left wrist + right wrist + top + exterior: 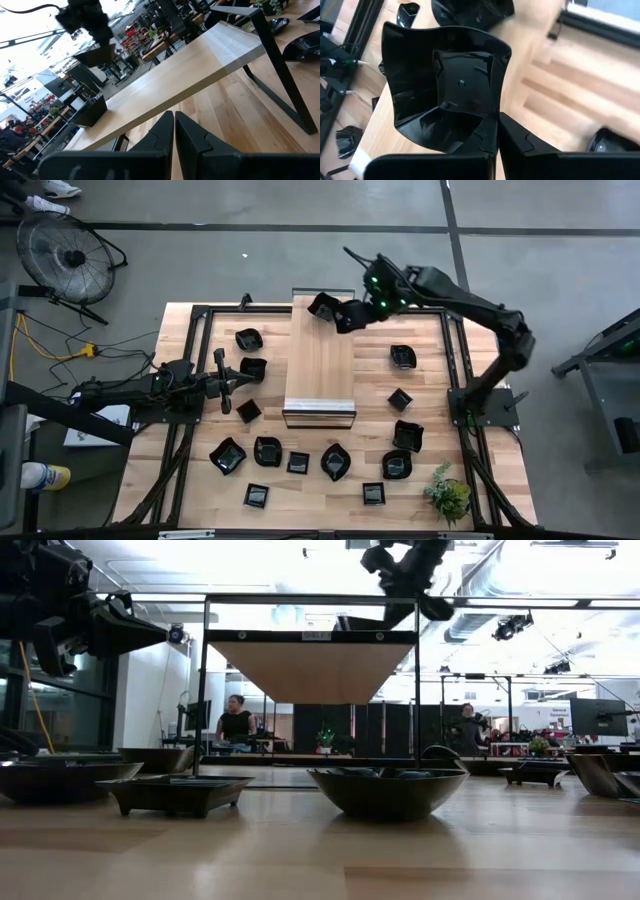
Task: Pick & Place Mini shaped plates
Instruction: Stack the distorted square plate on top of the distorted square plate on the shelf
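The right claw (338,313) is pinched on a square black plate (447,87), holding it above the raised wooden shelf (320,360), likely to set down there. The left claw (226,385) waits closed, empty, over the tabletop (450,450).

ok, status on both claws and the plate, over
Right claw shut on a square plate, held over the far end of the raised board. Left claw shut, empty, beside the board. Nothing in the way.

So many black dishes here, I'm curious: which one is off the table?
The square dish pinched in the right pincer, held above the far end of the raised wooden shelf. Another sits on that shelf, and all the others rest on the table.
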{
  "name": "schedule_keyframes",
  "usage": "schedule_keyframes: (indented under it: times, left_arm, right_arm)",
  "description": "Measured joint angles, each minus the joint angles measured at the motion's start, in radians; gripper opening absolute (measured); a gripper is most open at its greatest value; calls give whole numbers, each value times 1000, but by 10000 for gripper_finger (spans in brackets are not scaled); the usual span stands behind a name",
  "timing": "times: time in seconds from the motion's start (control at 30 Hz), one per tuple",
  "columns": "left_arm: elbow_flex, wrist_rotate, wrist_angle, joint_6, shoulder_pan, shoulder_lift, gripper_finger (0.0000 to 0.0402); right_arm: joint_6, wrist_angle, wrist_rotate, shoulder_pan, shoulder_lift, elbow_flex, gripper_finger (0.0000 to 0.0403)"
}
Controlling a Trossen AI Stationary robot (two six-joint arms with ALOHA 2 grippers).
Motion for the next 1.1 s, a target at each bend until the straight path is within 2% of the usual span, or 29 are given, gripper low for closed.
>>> schedule_keyframes:
  times: [0.27,0.6,0.73,0.9,1.1]
  left_arm:
    - [0,0,0,0,0,0,12]
    - [0,0,0,0,0,0,12]
    - [0,0,0,0,0,0,12]
    - [0,0,0,0,0,0,12]
    - [0,0,0,0,0,0,12]
  right_arm:
    - [-209,-105,-40,-46,205,295,2]
    - [-479,-209,-45,-92,358,530,2]
    - [-497,-222,-59,-109,385,581,2]
    - [-520,-219,-147,-121,407,618,1]
    - [-581,-180,-159,-130,409,575,1]
